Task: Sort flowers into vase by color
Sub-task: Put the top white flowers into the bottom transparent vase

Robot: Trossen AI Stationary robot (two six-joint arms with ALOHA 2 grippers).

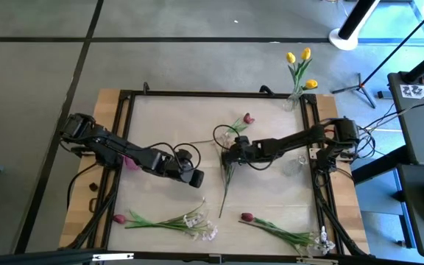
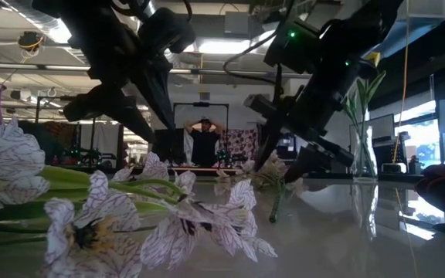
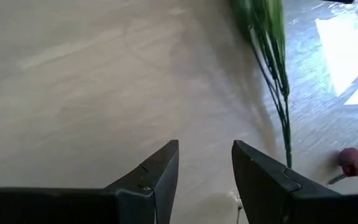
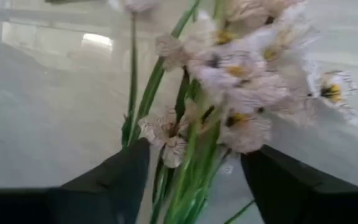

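Note:
My right gripper (image 1: 229,156) (image 4: 194,155) hovers open at mid-table, its fingers on either side of the flower end of a white-blossom spray (image 4: 229,93). The spray's long green stem (image 1: 224,188) runs toward the near edge. My left gripper (image 1: 196,179) (image 3: 205,146) is open just left of that stem and above bare table, touching nothing. A dark red tulip (image 1: 248,118) lies beyond the right gripper. Yellow tulips (image 1: 300,66) stand in a clear vase (image 1: 294,99) at the far right corner. Two more dark red tulips (image 1: 118,218) (image 1: 246,218) and white sprays (image 1: 197,221) lie along the near edge. My right gripper stands open about the white spray's blossom end (image 4: 191,143), coming from above and slanting from the table's right. The stems pass between its fingers; whether either finger touches them I cannot tell.
A purple vase (image 1: 131,162) stands under the left arm, and a clear glass vase (image 1: 293,165) stands near the right arm. A black frame (image 1: 212,93) borders the table. In the low view a person (image 2: 204,139) stands in the room far behind it. Bare tabletop (image 1: 168,121) lies at the far left.

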